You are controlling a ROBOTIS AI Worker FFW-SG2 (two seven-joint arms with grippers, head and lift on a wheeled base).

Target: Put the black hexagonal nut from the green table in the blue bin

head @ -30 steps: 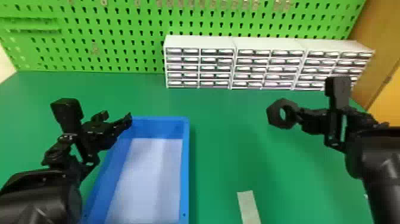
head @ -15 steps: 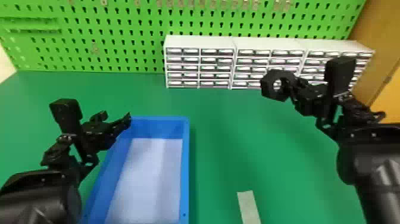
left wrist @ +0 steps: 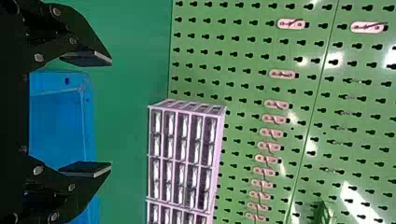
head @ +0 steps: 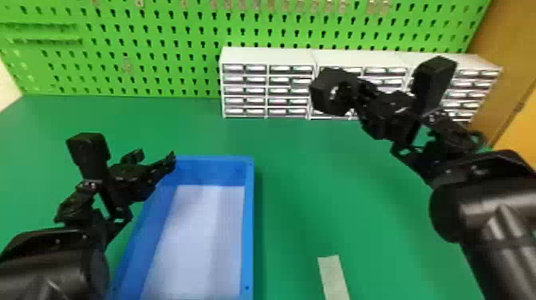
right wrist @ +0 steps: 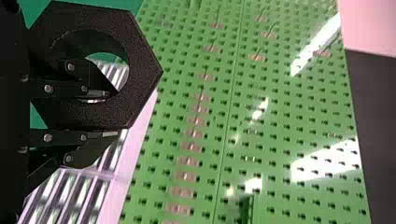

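My right gripper (head: 361, 95) is up at the right, in front of the white drawers, shut on the black hexagonal nut (head: 325, 91). In the right wrist view the nut (right wrist: 140, 70) has one finger through its hole and the other against its outer side, with the right gripper (right wrist: 109, 114) pinching the wall between. The blue bin (head: 248, 223) lies lower and to the left of the nut, its pale floor bare. Over the bin's far left corner my left gripper (head: 155, 153) stands open; the left wrist view shows that gripper (left wrist: 111, 113) with its fingers wide apart.
White drawer units (head: 267, 56) line the back of the green table (head: 303, 171), before a green pegboard (head: 159, 52). A pale strip of tape (head: 334, 277) is on the table right of the bin. A wooden panel (head: 518, 91) rises at the far right.
The right arm has lifted the nut and brought it left, from above the right part of the table to before the drawers, tilting as it went. My left arm has stayed put.
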